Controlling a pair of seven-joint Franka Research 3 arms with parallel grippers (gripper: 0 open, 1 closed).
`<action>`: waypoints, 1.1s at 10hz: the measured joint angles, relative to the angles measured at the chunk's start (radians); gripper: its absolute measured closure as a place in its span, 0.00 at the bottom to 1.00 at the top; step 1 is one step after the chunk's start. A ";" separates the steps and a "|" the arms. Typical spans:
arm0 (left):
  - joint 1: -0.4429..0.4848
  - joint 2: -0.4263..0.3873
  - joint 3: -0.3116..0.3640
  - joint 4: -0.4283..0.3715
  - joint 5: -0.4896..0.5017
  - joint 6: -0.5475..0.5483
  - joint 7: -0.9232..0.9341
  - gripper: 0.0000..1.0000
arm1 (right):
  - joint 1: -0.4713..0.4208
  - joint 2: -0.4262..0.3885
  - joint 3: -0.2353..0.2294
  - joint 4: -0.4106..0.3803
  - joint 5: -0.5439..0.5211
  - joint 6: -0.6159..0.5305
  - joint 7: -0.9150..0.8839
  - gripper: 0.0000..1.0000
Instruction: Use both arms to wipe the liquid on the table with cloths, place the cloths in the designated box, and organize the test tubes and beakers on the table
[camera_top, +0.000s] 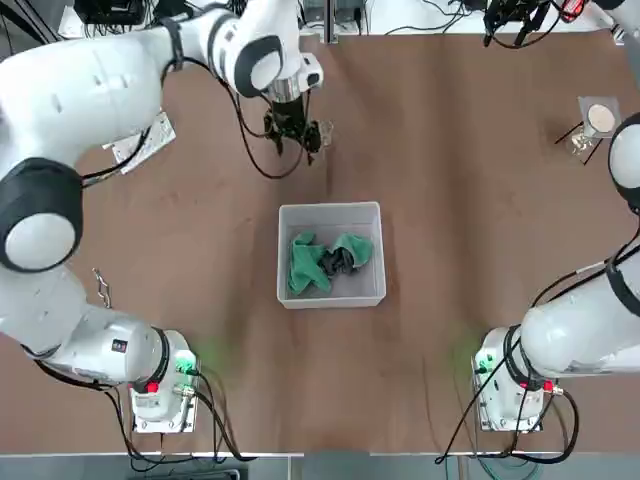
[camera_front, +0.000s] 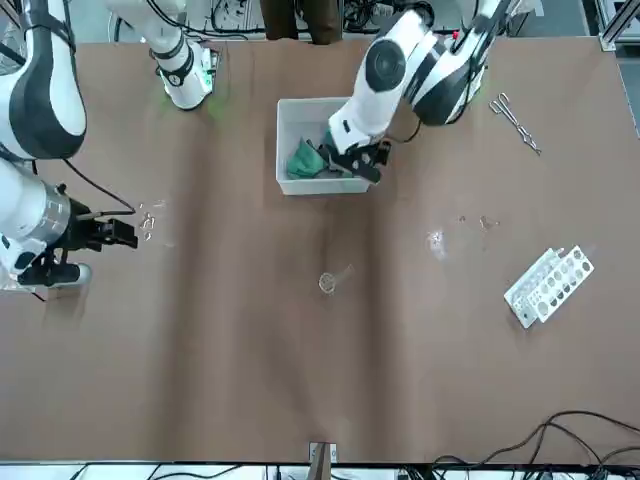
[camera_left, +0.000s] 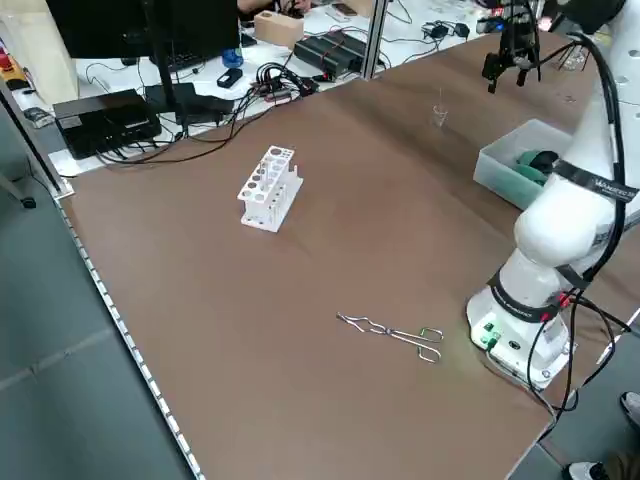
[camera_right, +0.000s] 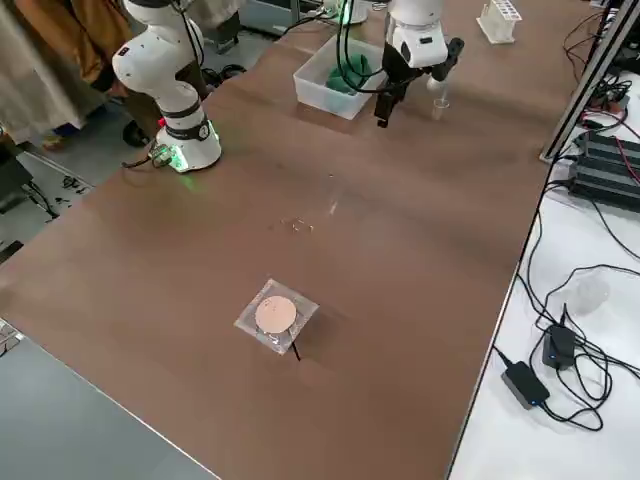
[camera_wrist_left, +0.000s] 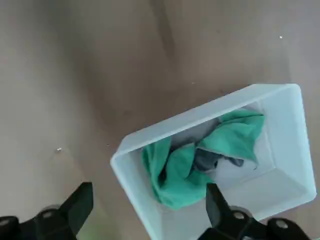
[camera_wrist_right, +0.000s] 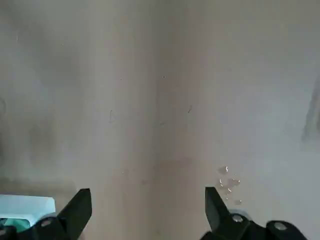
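Left pincer (camera_top: 292, 128) hangs open and empty beyond the square translucent white plastic box (camera_top: 330, 212); right pincer (camera_front: 118, 232) is open and empty too. Wiping looks done, since the bright green cloth (camera_top: 305, 268) and dark grey cloth (camera_top: 336, 260) lie inside the box. Sorting remains: the white holed rack (camera_front: 548, 285) and tiny clear glass beaker (camera_front: 328, 282) sit well apart on the matte brown surface (camera_top: 450, 250). Cables trail beyond its edge.

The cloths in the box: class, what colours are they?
Cloths: one bright green, one dark grey-black; clearest in the top view.

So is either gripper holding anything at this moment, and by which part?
Nothing is held. The left gripper is open beside the box with both cloths inside; the right gripper is open over the table.
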 joint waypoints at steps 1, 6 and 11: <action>-0.010 0.048 -0.019 0.003 0.046 0.049 -0.038 0.00 | 0.007 0.005 0.000 0.000 0.000 0.001 0.000 0.00; -0.131 0.249 -0.040 -0.014 0.233 0.094 -0.158 0.00 | 0.070 0.030 0.000 0.002 -0.030 0.083 -0.001 0.00; -0.175 0.299 -0.041 -0.085 0.245 0.120 -0.155 0.00 | 0.089 0.041 -0.004 0.000 -0.131 0.134 -0.001 0.00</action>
